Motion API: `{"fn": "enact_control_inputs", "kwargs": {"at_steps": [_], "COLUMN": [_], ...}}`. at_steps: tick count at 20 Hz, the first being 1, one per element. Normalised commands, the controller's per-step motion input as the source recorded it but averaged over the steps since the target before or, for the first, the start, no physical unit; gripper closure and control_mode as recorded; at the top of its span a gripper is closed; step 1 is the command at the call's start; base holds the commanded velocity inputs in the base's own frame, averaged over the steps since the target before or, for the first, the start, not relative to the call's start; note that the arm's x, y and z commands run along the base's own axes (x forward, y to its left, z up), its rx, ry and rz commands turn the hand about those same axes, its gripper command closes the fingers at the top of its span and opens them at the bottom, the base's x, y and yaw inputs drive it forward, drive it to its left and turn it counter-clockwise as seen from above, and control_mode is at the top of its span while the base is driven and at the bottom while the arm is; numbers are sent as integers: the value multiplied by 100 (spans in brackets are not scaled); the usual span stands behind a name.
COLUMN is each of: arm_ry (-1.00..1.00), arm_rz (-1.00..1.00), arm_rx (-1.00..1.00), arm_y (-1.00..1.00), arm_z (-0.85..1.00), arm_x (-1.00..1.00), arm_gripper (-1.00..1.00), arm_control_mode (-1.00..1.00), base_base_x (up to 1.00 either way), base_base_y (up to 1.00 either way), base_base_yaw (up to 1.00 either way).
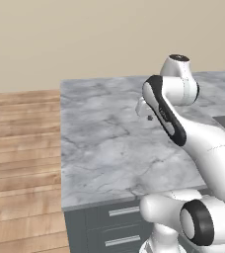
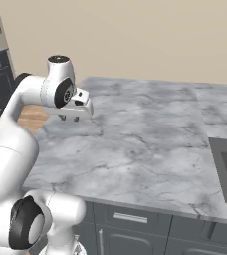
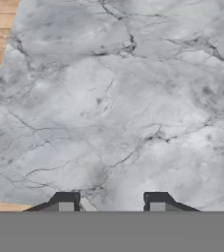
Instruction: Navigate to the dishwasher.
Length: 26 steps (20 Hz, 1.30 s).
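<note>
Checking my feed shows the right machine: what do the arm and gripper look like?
A glossy white arm of rounded, tubular links, with black bands and round black caps at the joints. It ends in a small white boxy gripper with two short dark finger tips, squared off and pale grey on their faces. No cables are visible.

The counter [image 1: 109, 143] is grey veined marble, smooth and matt. The floor [image 1: 20, 163] is warm wood planking. The drawers [image 1: 112, 225] under the counter's front edge look matt slate with silvery metal handles [image 1: 124, 211].
</note>
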Motion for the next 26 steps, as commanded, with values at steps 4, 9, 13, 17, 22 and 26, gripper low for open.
{"fn": "enact_control_inputs", "kwargs": {"at_steps": [4,9,13,17,22,26], "arm_ry": [0,-16,-19,-2,0,0], "arm_rz": [-3,-9,-6,-11,-6,0], "arm_rx": [0,0,0,0,0,0], "arm_y": [0,-2,-9,-32,-24,0], "arm_z": [0,0,0,25,24,0], "arm_x": [-58,-100,-100,-100,-53,0], "arm_gripper": [-100,-100,-100,-100,-100,-100], "arm_control_mode": [-100,-100,-100,-100,100,100], "base_base_x": [0,0,0,0,-30,-99], "base_base_y": [0,0,0,0,-17,-97], "base_base_yaw": [0,0,0,0,-2,-2]}}
